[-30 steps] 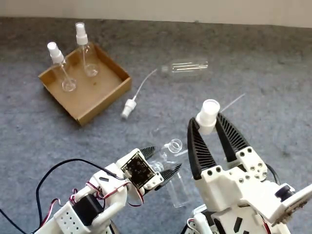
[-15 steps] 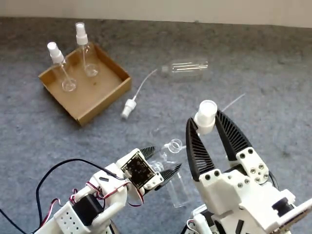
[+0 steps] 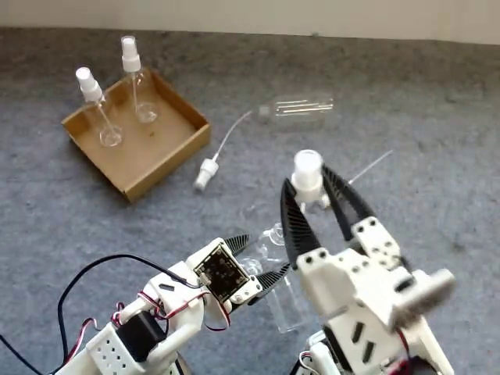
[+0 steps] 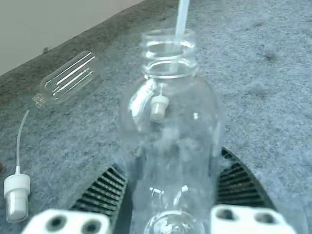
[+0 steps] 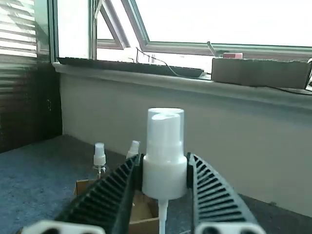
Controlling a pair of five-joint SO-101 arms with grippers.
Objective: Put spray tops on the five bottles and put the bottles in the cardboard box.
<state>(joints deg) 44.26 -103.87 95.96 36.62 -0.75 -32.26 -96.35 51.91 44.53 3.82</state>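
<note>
My left gripper [image 3: 258, 264] is shut on an upright clear bottle [image 4: 170, 146] near the table's front. Its open neck [image 4: 168, 46] has the dip tube [image 4: 181, 24] of a white spray top [image 5: 165, 156] entering it. My right gripper [image 3: 312, 199] is shut on that spray top [image 3: 307, 170], holding it just above the bottle. A second clear bottle [image 3: 297, 108] lies on its side farther back, with a loose spray top [image 3: 206, 172] and its tube beside it. Two capped bottles [image 3: 137, 78] stand in the cardboard box [image 3: 164, 156] at the back left.
Grey carpet covers the table. Another loose spray top with its thin tube [image 3: 371, 166] lies partly behind my right gripper. The left arm's black and red cables [image 3: 109, 273] loop at the front left. A pale wall [image 3: 250, 14] borders the far edge.
My right gripper has swung left and toward the held bottle with the spray top, bringing its tube into the bottle's neck. The left gripper has kept still.
</note>
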